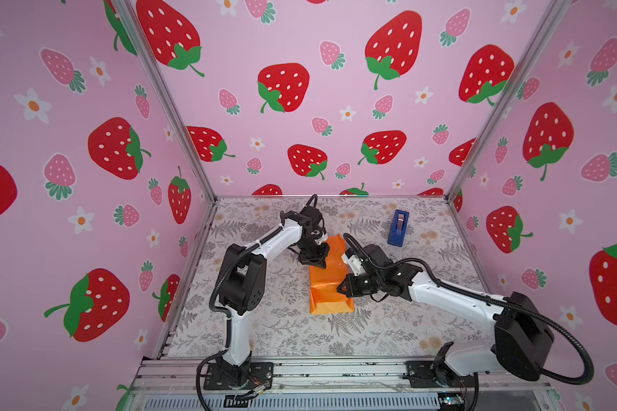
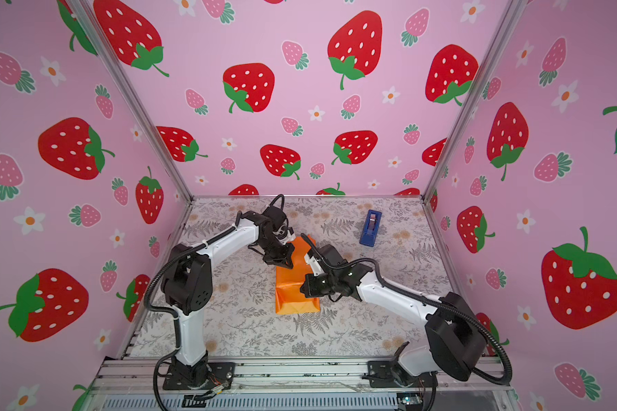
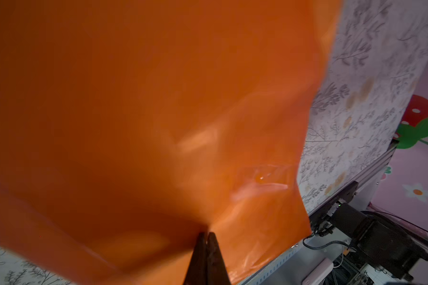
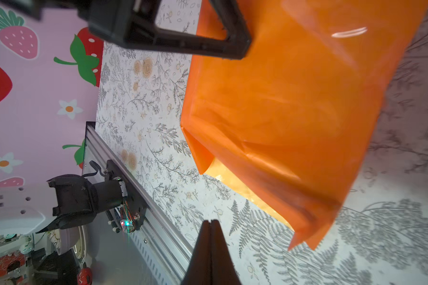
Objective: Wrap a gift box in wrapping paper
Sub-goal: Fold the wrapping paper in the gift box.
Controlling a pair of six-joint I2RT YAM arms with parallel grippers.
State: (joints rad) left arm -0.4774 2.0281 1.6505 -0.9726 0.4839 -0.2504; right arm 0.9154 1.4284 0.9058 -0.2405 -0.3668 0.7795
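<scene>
Closest to me, the aluminium rail (image 1: 335, 372) along the front edge carries both arm bases. Past it, in the middle of the fern-print table (image 1: 282, 338), the wrapping paper (image 1: 330, 284) lies folded into a long, glossy orange bundle running front to back. The gift box is hidden in every view. The left gripper (image 1: 317, 262) sits at the bundle's left edge toward the back. The left wrist view shows its fingers (image 3: 214, 256) clamped tight together, tips against the blurred orange sheet; it may be nipping a fold there, though I can't be sure. The right gripper (image 1: 342, 287) is at the bundle's right edge, nearer the front. In the right wrist view it (image 4: 210, 222) is squeezed closed on nothing, over bare table just beside the paper, where the pale yellow underside (image 4: 232, 177) peeks out of an open fold. A blue tape dispenser (image 1: 398, 227) stands well apart, toward the far right.
</scene>
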